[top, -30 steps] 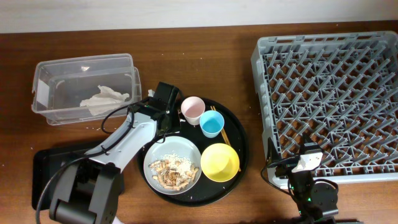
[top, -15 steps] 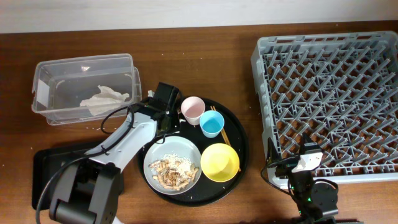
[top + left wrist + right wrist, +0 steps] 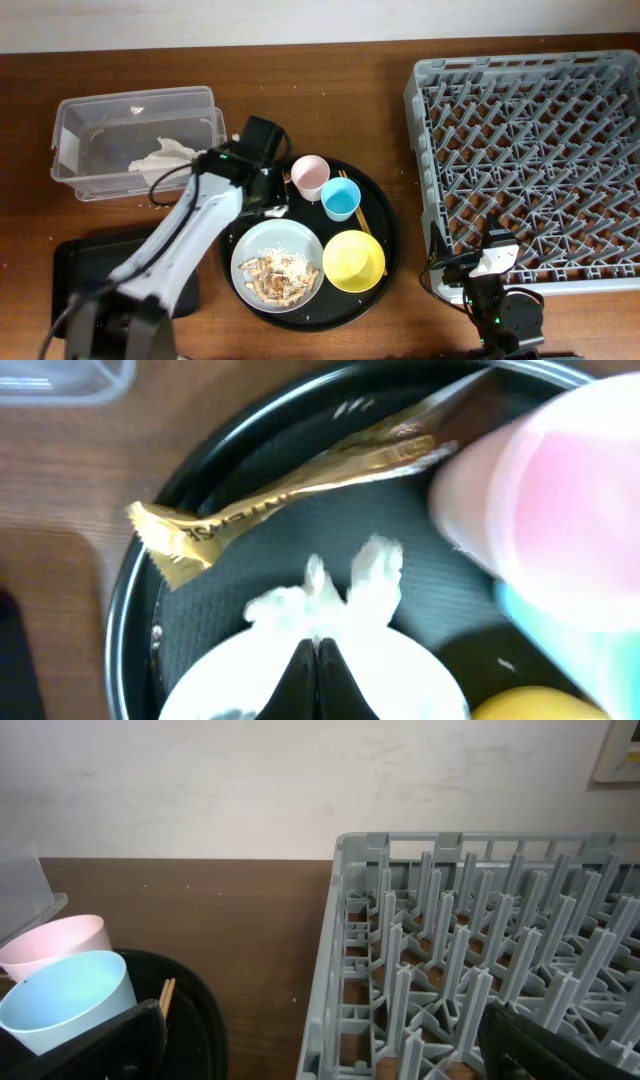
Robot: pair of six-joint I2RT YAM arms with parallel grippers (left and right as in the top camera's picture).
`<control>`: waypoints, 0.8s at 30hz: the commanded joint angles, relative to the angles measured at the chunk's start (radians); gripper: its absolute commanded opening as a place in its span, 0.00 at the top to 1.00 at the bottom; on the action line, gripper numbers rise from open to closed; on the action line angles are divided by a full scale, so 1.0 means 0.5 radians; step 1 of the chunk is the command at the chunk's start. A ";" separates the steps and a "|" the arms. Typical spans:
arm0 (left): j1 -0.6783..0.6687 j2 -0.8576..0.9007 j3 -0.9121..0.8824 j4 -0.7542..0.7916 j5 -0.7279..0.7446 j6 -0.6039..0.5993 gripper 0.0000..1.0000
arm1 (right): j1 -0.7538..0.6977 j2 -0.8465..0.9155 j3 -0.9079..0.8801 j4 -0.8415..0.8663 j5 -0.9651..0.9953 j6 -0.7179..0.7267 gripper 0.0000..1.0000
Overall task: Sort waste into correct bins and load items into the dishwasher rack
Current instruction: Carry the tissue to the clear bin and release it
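My left gripper (image 3: 271, 203) is over the back left of the round black tray (image 3: 391, 228), shut on a crumpled white tissue (image 3: 330, 595). The gold foil wrapper (image 3: 300, 480) lies just beyond it, next to the pink cup (image 3: 310, 175). The blue cup (image 3: 340, 200), chopsticks (image 3: 353, 208), yellow bowl (image 3: 353, 260) and grey plate (image 3: 250, 262) with food scraps (image 3: 281, 276) are on the same tray. My right gripper (image 3: 320, 1055) is open and empty beside the dishwasher rack (image 3: 415, 92).
The clear tub (image 3: 68, 112) stands at the back left with a white tissue (image 3: 165, 157) inside. The shallow black tray (image 3: 72, 262) sits at the front left, partly under my left arm. The rack fills the right side.
My left arm has risen and swung slightly left, and the tissue pinched at its tips now shows. The right arm has not moved.
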 commanded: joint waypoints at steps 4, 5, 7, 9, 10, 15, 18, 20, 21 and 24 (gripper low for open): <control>-0.002 -0.443 0.071 0.014 -0.204 0.093 0.99 | -0.013 -0.011 -0.018 -0.003 0.024 0.008 0.02; -0.002 -0.478 0.071 0.025 -0.314 0.092 0.99 | -0.013 -0.011 -0.018 -0.003 0.024 0.008 0.01; -0.002 -0.535 0.071 0.083 -0.559 0.092 0.99 | -0.013 -0.011 -0.018 -0.003 0.024 0.008 0.02; -0.002 -0.560 0.071 0.229 -0.981 0.092 0.99 | -0.013 -0.011 -0.018 -0.003 0.024 0.008 0.02; 0.001 -0.558 0.070 0.287 -1.124 0.092 0.99 | -0.013 -0.011 -0.018 -0.003 0.024 0.008 0.02; 0.109 -0.475 0.070 0.629 -1.525 0.094 0.99 | -0.013 -0.011 -0.018 -0.003 0.024 0.008 0.02; 0.272 -0.332 0.069 0.906 -1.522 0.146 0.99 | -0.013 -0.011 -0.018 -0.003 0.024 0.008 0.02; 0.407 -0.179 0.069 1.083 -1.521 0.146 0.94 | -0.013 -0.011 -0.018 -0.003 0.024 0.008 0.02; 0.449 -0.130 0.069 1.120 -1.517 0.146 0.85 | -0.013 -0.011 -0.018 -0.003 0.024 0.008 0.02; 0.555 -0.006 0.069 1.204 -1.472 0.146 0.50 | -0.013 -0.011 -0.018 -0.003 0.024 0.008 0.02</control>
